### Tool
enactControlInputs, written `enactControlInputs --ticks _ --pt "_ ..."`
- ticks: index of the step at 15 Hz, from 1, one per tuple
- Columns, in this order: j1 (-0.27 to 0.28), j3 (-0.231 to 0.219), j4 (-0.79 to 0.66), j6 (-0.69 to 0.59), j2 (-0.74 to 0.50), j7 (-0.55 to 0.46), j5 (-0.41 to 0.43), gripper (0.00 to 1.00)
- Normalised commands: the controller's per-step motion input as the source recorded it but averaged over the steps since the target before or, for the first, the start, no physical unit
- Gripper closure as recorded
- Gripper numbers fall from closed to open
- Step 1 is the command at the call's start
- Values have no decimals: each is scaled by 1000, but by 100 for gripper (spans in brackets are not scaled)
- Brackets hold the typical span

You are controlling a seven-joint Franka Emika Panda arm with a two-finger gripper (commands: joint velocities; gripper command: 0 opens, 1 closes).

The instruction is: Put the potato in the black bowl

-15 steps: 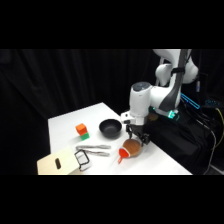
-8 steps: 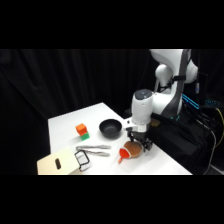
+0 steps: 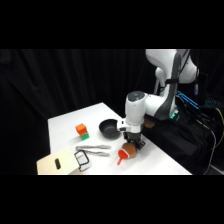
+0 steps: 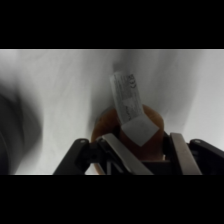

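While the potato (image 3: 129, 151) sits on the white table (image 3: 65, 125) near its front-right edge, orange-red tip pointing front-left, the gripper (image 3: 133, 145) is down over it. Wrist view: 2 fingers (image 4: 182, 152) straddle the brown lump (image 4: 150, 122), a white label stuck on top; contact w/ sides can't be confirmed, so grip state unclear. Black bowl (image 3: 108, 128) sits just behind-left, apart from potato. Metal tongs (image 3: 95, 149) lie left of it; orange cube (image 3: 81, 129) on green block (image 3: 84, 135) further back-left. Wooden board (image 3: 57, 163) at front-left corner.
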Motion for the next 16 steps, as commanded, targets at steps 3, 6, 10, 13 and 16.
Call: enactControlInputs --ticks 3,6,10,13,16 --pt "-51 -14 140 57 102 -72 -21 89" --pt "-32 -36 133 -88 2 -46 -39 97" --pt "-15 -37 111 -316 -219 -19 -62 96" --pt "4 -59 90 -439 -389 53 -135 96" --pt "-58 -102 24 -380 -455 76 -212 96"
